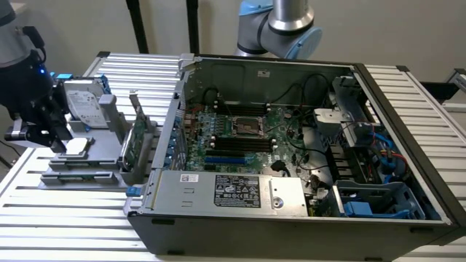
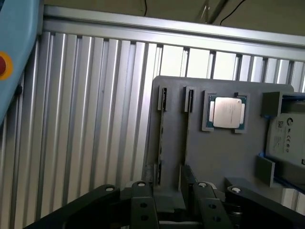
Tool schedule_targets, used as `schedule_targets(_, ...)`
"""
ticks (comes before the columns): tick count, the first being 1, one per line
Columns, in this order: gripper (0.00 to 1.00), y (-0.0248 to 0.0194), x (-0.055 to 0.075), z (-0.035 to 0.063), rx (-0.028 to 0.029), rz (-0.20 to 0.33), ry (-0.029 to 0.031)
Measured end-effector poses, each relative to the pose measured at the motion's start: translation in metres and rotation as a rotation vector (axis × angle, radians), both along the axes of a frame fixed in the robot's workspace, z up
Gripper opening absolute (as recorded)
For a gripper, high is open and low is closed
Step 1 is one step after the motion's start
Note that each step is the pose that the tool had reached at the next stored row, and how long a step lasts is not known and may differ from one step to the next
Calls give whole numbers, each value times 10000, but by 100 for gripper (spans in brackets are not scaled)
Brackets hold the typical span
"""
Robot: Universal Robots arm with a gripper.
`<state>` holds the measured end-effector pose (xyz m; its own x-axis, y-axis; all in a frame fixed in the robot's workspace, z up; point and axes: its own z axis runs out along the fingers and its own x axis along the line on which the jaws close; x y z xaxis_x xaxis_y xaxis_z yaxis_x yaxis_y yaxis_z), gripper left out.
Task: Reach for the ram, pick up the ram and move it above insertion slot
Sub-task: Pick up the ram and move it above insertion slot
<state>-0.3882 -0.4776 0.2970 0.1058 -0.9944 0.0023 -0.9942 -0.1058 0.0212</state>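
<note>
— Where is the gripper (image 2: 169, 202)?

— Low over the grey holder (image 2: 224, 157), at the end of its two narrow slots. The jaws are apart and not clamped on anything.

— And the ram (image 2: 160, 138)?

— It sits on edge in the holder, in the narrow slot along the holder's outer edge, the one farther from the processor (image 2: 228, 113). From above it shows as a thin dark strip. Its near end is just beside the gripper's fingers (image 2: 143, 202). I can't tell whether they touch it.

— What else is on the holder?

— The processor lies flat in its square pocket. The hard drive (image 2: 286, 138) is at the opposite edge, and a green card (image 1: 138, 143) stands upright at the edge nearest the computer case (image 1: 291, 218).

— And the memory slots (image 1: 240, 143)?

— They are the black ones on the board inside the open case. The case stands on the slatted table (image 1: 65, 229) right beside the holder, and the slots are well apart from the ram.
</note>
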Motion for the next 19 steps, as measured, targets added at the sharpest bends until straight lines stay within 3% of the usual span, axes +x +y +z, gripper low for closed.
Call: schedule_targets(19,36,-38,-3,-346,0,-108,0)
